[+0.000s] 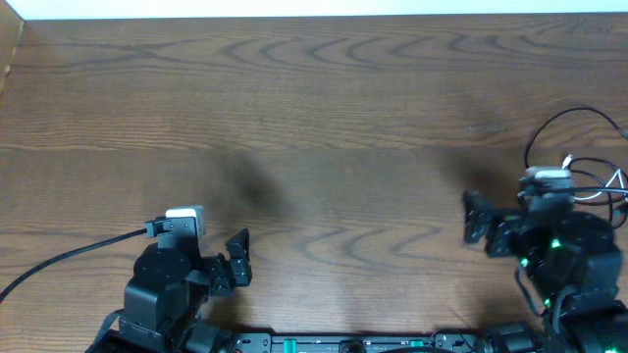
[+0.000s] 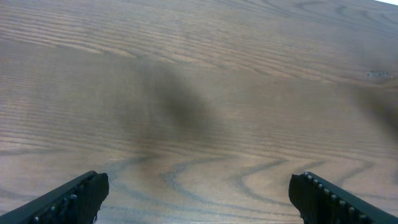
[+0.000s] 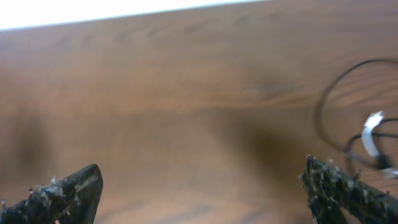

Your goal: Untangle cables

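Observation:
The cables lie bunched at the table's far right edge. A thin black cable [image 1: 559, 117] arcs in a loop above the right arm, and bits of a white cable [image 1: 616, 178] show beside it; the arm covers the remainder. In the right wrist view the black cable [image 3: 321, 109] curves at the right, with the white cable [image 3: 372, 132] inside the loop. My right gripper [image 1: 472, 218] is open, pointing toward the back of the table, with nothing between its fingers [image 3: 202, 186]. My left gripper [image 1: 240, 258] stands open at the front left over bare wood [image 2: 199, 193].
A thick black wire [image 1: 69, 253] runs from the left arm off the left edge. The wooden table [image 1: 324, 118] stretches between the arms to a white strip at the back. A raised wooden edge [image 1: 12, 54] is at the far left corner.

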